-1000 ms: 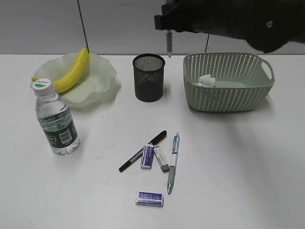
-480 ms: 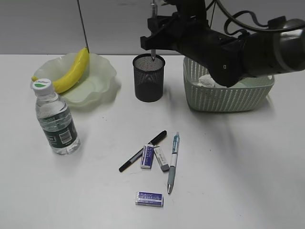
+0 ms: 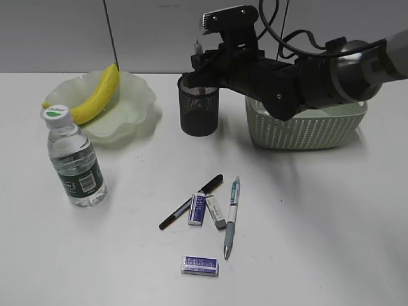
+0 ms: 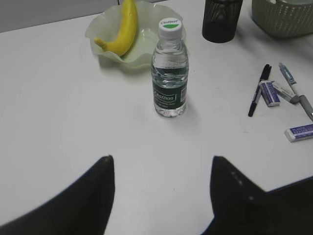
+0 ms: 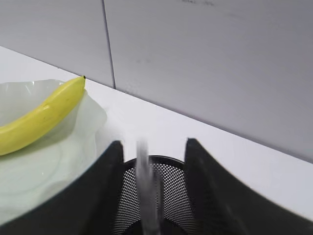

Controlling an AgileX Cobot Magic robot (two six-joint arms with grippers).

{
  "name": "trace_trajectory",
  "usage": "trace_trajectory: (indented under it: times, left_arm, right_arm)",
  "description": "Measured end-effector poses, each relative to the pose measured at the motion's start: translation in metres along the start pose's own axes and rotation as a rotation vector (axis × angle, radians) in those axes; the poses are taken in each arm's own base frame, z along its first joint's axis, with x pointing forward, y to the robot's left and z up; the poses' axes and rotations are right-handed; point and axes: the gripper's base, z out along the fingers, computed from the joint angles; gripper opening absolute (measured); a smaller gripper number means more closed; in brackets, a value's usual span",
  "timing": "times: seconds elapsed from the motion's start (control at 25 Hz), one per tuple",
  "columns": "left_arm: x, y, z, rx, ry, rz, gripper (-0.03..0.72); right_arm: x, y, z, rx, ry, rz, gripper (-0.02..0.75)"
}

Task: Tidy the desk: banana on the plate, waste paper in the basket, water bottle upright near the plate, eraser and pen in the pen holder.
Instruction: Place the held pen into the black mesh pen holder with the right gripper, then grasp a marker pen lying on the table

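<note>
My right gripper point(image 3: 201, 71) point(image 5: 154, 142) hovers just above the black mesh pen holder point(image 3: 199, 109) point(image 5: 161, 196), open. A blurred pen point(image 5: 146, 191) stands between the fingers with a gap on each side, its lower end inside the cup. The banana point(image 3: 95, 95) lies in the pale green plate point(image 3: 139, 109). The water bottle point(image 3: 75, 159) point(image 4: 169, 73) stands upright beside the plate. A black pen point(image 3: 191, 201), a grey-blue pen point(image 3: 231, 217) and three erasers point(image 3: 199, 266) lie on the desk point(image 3: 319, 223). My left gripper point(image 4: 162, 157) is open over bare desk. The waste paper is hidden.
The sage-green basket point(image 3: 306, 131) stands right of the pen holder, with my right arm stretched across its top. Two erasers point(image 3: 197, 209) lie between the two loose pens. A grey wall runs behind the desk.
My right arm swung left and down from above the basket to over the pen holder. Its jaws have opened and the pen is no longer clamped.
</note>
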Motion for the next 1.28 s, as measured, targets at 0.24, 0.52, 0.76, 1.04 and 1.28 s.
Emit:
trace_trajectory:
  times: [0.24, 0.52, 0.76, 1.04, 1.28]
  left_arm:
    - [0.000, 0.000, 0.000, 0.000, 0.000, 0.000, 0.461]
    - [0.000, 0.000, 0.000, 0.000, 0.000, 0.000, 0.460]
    - [0.000, 0.000, 0.000, 0.000, 0.000, 0.000, 0.460]
    - [0.000, 0.000, 0.000, 0.000, 0.000, 0.000, 0.457]
    - [0.000, 0.000, 0.000, 0.000, 0.000, 0.000, 0.457]
  right_arm:
    - [-0.006, 0.000, -0.002, -0.002, -0.005, -0.003, 0.554]
    - [-0.068, 0.001, -0.043, 0.000, 0.112, -0.014, 0.573]
    - [-0.111, 0.000, -0.112, 0.011, 0.401, -0.014, 0.573]
    - [-0.132, 0.000, -0.225, 0.032, 0.576, 0.023, 0.573]
    - [-0.112, -0.002, -0.329, 0.055, 0.606, 0.018, 0.573]
